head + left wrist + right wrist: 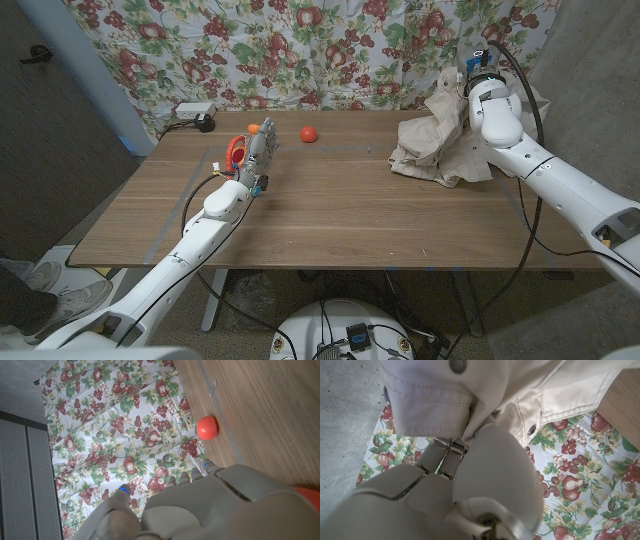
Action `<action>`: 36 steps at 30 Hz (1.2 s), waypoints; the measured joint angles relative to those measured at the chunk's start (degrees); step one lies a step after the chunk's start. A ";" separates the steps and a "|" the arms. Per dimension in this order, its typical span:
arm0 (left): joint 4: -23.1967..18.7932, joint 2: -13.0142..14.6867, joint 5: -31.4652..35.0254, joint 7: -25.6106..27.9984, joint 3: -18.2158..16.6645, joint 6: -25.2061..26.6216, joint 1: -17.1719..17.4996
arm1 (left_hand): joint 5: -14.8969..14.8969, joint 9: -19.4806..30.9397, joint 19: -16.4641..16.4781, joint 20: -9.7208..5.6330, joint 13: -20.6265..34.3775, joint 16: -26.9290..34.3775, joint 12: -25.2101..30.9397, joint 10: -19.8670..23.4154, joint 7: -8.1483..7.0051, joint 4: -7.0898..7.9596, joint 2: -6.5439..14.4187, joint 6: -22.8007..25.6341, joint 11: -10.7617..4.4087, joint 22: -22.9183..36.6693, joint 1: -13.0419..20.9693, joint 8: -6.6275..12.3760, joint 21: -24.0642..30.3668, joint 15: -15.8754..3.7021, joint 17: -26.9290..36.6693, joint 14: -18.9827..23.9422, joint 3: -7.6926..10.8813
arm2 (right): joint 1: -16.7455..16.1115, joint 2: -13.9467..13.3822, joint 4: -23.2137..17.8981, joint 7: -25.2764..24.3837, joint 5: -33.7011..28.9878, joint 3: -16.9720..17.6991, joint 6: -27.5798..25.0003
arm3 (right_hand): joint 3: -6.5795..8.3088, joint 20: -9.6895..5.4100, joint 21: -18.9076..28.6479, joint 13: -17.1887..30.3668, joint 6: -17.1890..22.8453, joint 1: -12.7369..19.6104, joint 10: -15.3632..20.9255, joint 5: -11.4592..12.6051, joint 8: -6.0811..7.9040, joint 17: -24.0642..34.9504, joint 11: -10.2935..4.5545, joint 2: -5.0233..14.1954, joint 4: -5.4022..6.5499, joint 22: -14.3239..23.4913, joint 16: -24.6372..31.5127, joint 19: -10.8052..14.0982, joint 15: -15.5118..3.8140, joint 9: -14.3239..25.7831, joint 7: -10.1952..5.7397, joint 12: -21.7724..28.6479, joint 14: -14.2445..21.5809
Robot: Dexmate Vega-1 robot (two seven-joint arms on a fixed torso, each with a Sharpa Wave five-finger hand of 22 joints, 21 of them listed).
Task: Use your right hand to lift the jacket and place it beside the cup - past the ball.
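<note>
no legible txt, labels, brands or nos. anywhere; nothing readable

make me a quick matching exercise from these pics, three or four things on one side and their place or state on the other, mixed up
Things:
1. jacket
2. ball
3. cup
4. left hand

Places or states:
A. lone, near the table's far edge
B. bunched at the robot's right, right hand at its top
C. orange, just behind the left hand
D. above the table beside the cup, holding nothing

Pairs: 1-B, 2-A, 3-C, 4-D
</note>
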 measured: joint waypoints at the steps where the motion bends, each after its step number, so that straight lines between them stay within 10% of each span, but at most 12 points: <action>1: -0.17 0.06 -0.03 0.04 -0.05 0.01 0.14 | 0.00 0.00 0.00 0.00 0.00 0.00 0.00 0.00 0.00 0.00 0.00 0.00 0.00 0.00 0.00 0.00 0.00 0.00 0.00 0.00 0.00 | -0.27 -0.13 -0.41 0.58 -0.02 0.19 0.19 | 0.00 0.00 0.00 0.00 0.00 0.00 0.00 0.00 -0.01 0.15 0.00 0.00 0.00 0.00 0.00 0.00 0.00 0.00 0.00 -0.15 0.00; 11: -1.30 0.35 -0.05 0.19 -0.34 0.04 1.07 | 0.00 0.00 0.00 0.00 0.00 0.00 0.00 0.00 0.00 -0.16 0.00 0.00 0.00 0.00 0.00 0.00 0.00 0.00 0.00 0.00 -0.16 | -1.58 -0.94 -2.58 3.12 -0.46 1.12 0.90 | -0.25 1.68 -0.33 -1.67 -8.14 -0.05 -5.36 -0.66 -2.16 -0.67 -0.32 0.04 -0.35 -0.54 -1.67 -1.68 -1.16 0.60 -2.49 -4.85 -1.15; 14: -1.61 0.39 -0.06 0.21 -0.42 0.04 1.29 | 0.00 0.00 0.00 0.00 0.00 0.00 0.00 0.00 0.00 -0.16 0.00 0.00 0.00 0.00 0.00 0.00 0.00 0.00 0.00 0.00 -0.16 | -1.95 -1.31 -3.46 4.10 -0.78 1.40 1.19 | -2.14 1.16 0.39 -3.64 -15.87 -4.69 -9.01 -0.65 -2.79 -5.69 -0.97 -0.49 1.53 -0.53 -6.26 -6.09 -2.82 -0.08 -5.14 -9.25 -4.00; 22: -1.82 0.42 -0.12 0.12 -0.46 0.04 1.53 | 0.00 0.00 0.00 0.00 0.00 0.00 0.00 0.00 0.00 -0.16 0.00 0.00 0.00 0.00 0.00 0.00 0.00 0.00 0.00 0.00 -0.16 | -2.40 -2.27 -5.61 7.90 -2.12 1.83 2.21 | -7.52 1.88 0.10 -7.08 -29.11 -14.99 -19.45 1.22 -3.07 -16.11 -3.97 -5.01 5.78 -1.08 -9.49 -9.68 0.23 -1.05 -10.37 -15.69 -15.06; 36: -1.15 0.26 -0.33 -0.81 -0.48 -0.39 1.14 | 0.00 0.00 0.00 0.00 0.00 0.00 0.00 0.00 0.00 -0.16 0.00 0.00 0.00 0.00 0.00 0.00 0.00 0.00 0.00 0.00 -0.16 | -1.75 -3.10 -8.89 16.59 -5.61 2.10 3.68 | -12.11 2.83 -4.82 -11.68 -45.79 -20.47 -33.81 4.63 -3.44 -21.75 -7.58 -7.13 8.18 -1.60 -9.49 -13.45 1.24 -2.31 -15.44 -16.12 -27.30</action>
